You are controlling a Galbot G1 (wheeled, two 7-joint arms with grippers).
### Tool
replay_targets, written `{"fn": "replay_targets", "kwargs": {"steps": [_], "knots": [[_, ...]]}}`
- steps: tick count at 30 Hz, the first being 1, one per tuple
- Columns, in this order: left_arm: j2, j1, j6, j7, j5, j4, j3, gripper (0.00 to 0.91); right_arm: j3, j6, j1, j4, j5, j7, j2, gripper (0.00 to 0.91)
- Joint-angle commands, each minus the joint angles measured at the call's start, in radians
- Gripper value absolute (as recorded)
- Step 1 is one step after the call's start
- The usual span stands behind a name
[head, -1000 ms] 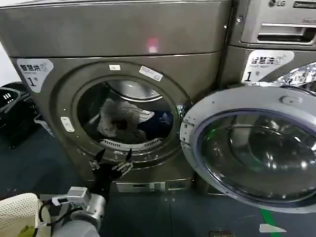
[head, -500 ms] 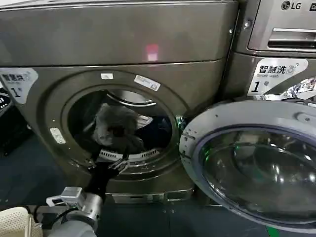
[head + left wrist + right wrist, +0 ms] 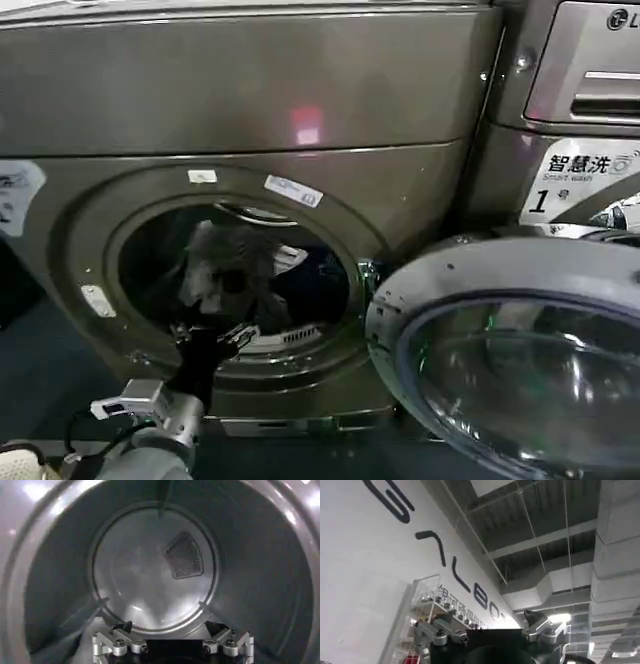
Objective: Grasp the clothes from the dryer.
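Observation:
The bronze-grey dryer stands with its round porthole open. Inside the drum lie the clothes: a white and light-grey bundle with a dark navy garment beside it on the right. My left gripper is open at the porthole's lower rim, just below and in front of the bundle, touching nothing. In the left wrist view the left gripper faces the drum's shiny back wall, nothing between its fingertips. My right gripper is open, pointing up at a wall and ceiling.
The silver-rimmed glass door hangs open to the right of the porthole and takes up the lower right. A second machine with a "Smart wash" sticker stands behind it. A mesh vent sits in the drum's back wall.
The dryer has grown larger in the head view as I came closer. My left gripper has moved forward with me towards the porthole, still open.

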State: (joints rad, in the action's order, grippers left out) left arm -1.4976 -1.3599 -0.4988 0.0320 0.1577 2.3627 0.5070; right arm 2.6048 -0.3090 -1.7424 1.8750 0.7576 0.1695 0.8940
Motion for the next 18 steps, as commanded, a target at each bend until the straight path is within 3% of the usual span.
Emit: {"fn": "replay_targets", "kwargs": {"steps": [1,18], "knots": [[0.001,0.216,0.043,-0.004,0.001,-0.197,-0.006,0.907,0.021,-0.007,-0.011,0.012,-0.016,0.001,0.003,0.907],[-0.004,0.653,0.125,0.013,-0.057,-0.809,-0.057,0.907,0.072,0.005,-0.041,0.0,-0.004,0.008,0.001,0.907]]}}
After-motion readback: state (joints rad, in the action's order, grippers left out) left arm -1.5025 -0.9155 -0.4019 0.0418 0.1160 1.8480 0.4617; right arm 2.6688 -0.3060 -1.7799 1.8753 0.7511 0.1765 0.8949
